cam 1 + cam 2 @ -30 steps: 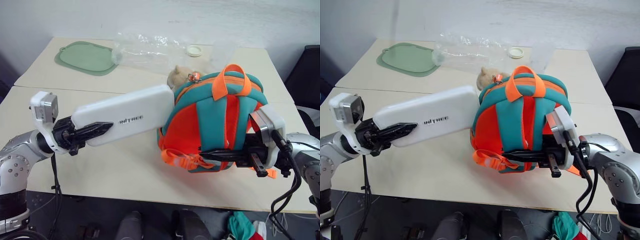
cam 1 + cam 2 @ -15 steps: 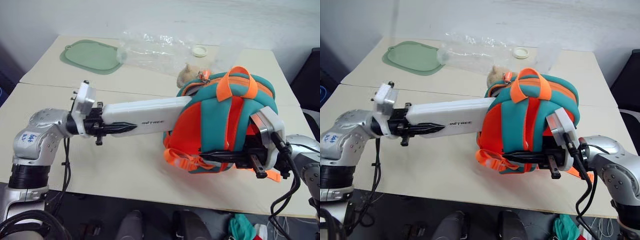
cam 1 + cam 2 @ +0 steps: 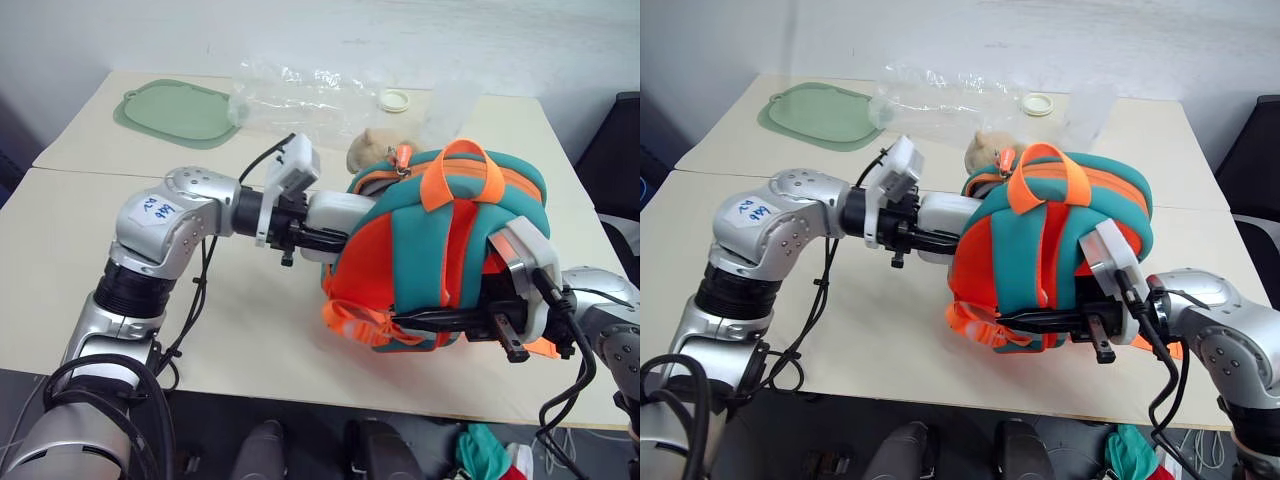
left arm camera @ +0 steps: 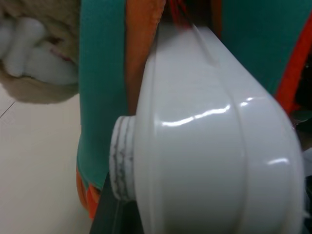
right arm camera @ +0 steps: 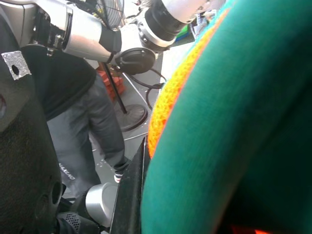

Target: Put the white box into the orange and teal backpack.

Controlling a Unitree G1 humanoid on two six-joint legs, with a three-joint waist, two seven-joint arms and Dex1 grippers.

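The orange and teal backpack point(image 3: 432, 250) stands on the table with its orange loop handle up. The white box point(image 3: 338, 214) lies level and is pushed deep into the backpack's left side opening, so just its near end sticks out. My left gripper point(image 3: 318, 238) is shut on that end, close against the backpack. In the left wrist view the box point(image 4: 204, 146) runs in between teal and orange panels point(image 4: 102, 73). My right gripper point(image 3: 405, 320) is shut on the backpack's lower front, its fingers lying level across it. The right wrist view shows the backpack's teal fabric point(image 5: 234, 122) close up.
A tan plush toy point(image 3: 375, 146) sits behind the backpack. Farther back lie a crinkled clear plastic bag point(image 3: 310, 100), a green mat point(image 3: 175, 112) and a small white lid point(image 3: 393, 100). A dark chair point(image 3: 615, 150) is at the right. A person's legs point(image 5: 92, 112) stand beside the table.
My left arm swung to the right and slid the white box into the backpack until just its end shows. The right gripper kept its hold in place.
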